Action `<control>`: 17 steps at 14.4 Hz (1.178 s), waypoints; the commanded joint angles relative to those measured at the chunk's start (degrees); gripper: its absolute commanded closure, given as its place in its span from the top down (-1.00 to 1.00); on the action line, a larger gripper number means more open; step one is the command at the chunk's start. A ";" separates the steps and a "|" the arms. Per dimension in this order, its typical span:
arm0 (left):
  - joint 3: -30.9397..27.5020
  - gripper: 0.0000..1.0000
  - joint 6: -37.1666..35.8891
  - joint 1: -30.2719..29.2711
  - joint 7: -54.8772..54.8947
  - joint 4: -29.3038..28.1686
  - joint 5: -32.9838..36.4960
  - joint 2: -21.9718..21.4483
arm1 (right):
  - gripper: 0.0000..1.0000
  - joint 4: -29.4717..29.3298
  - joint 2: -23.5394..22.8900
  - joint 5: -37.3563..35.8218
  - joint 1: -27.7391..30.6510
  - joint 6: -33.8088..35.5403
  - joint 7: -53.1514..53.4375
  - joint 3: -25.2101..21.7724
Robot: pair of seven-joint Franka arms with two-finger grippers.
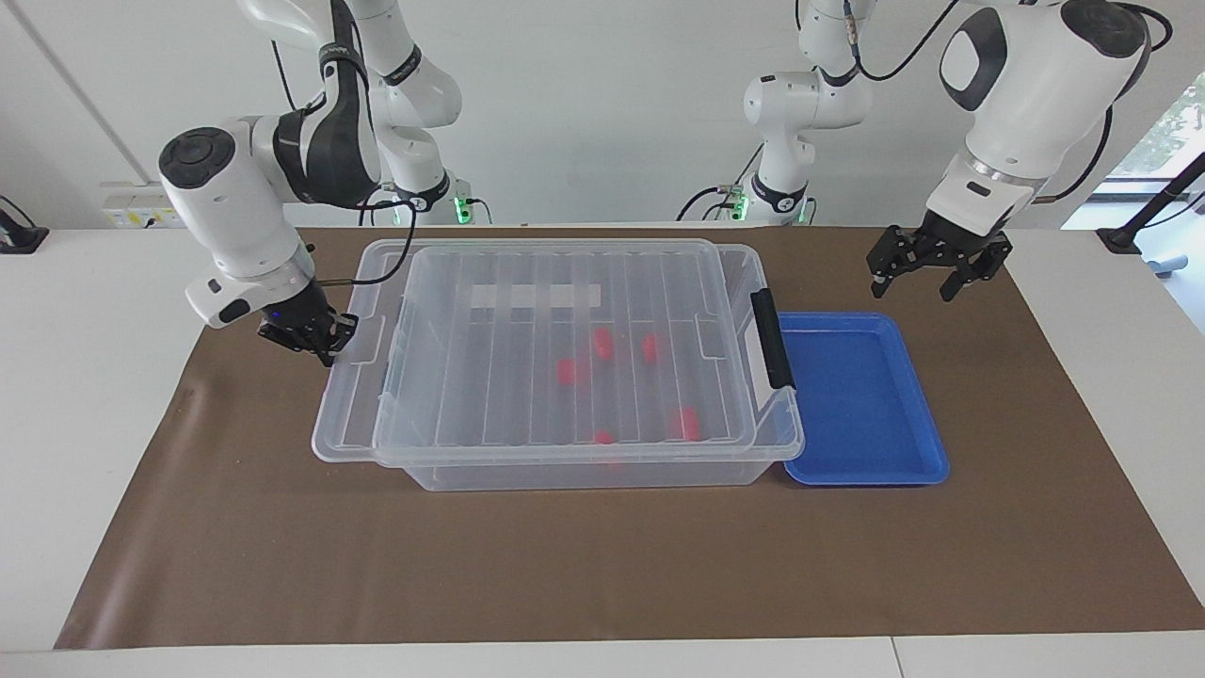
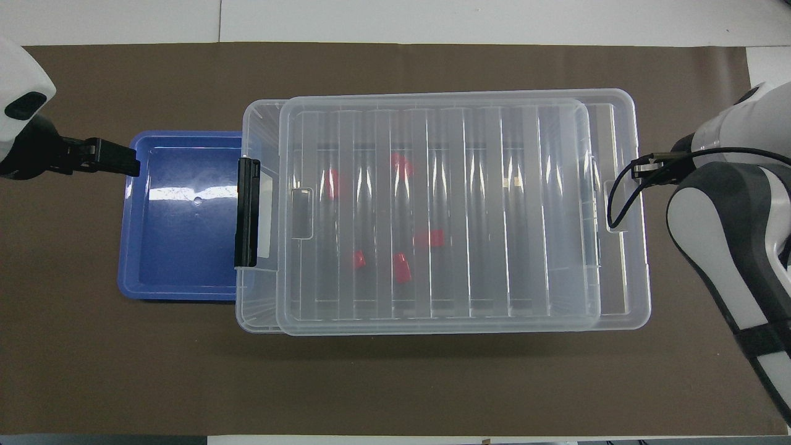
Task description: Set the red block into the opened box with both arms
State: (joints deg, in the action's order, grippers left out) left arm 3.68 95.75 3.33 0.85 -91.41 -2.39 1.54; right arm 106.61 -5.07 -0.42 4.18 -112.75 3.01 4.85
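Blocks (image 1: 602, 343) are lying inside the box (image 1: 744, 461), several red ones, so in the facing view the putting-in part is looking done. The lid (image 1: 555, 339) is covering most of the box, and I am guessing only a little closing is left. The right claw (image 1: 320, 341) is squeezing shut at the lid's edge, at the right arm's end of the table; whether it is truly gripping that edge is hard to tell. The left claw (image 1: 927, 268) is hanging spread wide and holding nothing, up over the brown mat (image 1: 602, 565) just past the blue tray (image 1: 927, 466).

Looking from overhead, the blocks (image 2: 401, 269) are showing only as red smudges through the lid (image 2: 432, 321). The left claw (image 2: 114, 165) is poking in beside the tray (image 2: 133, 290). The right claw is showing at the lid's edge, with its fingers shut.
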 commanded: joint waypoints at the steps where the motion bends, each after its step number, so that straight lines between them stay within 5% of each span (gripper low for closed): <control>1: 0.01 1.00 -4.77 -0.87 2.31 3.16 -0.34 0.13 | -1.00 0.88 1.12 0.94 -1.28 0.25 2.69 -0.01; 17: 0.36 1.00 -5.92 -0.34 3.72 -2.63 1.24 -3.56 | -1.00 0.70 1.12 0.94 -3.22 0.25 6.57 0.69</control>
State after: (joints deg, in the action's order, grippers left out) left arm 4.00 90.15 3.10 3.49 -91.85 -2.20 0.02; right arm 106.62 -4.88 -0.40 0.90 -112.74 8.73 5.36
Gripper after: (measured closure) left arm 0.000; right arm 0.991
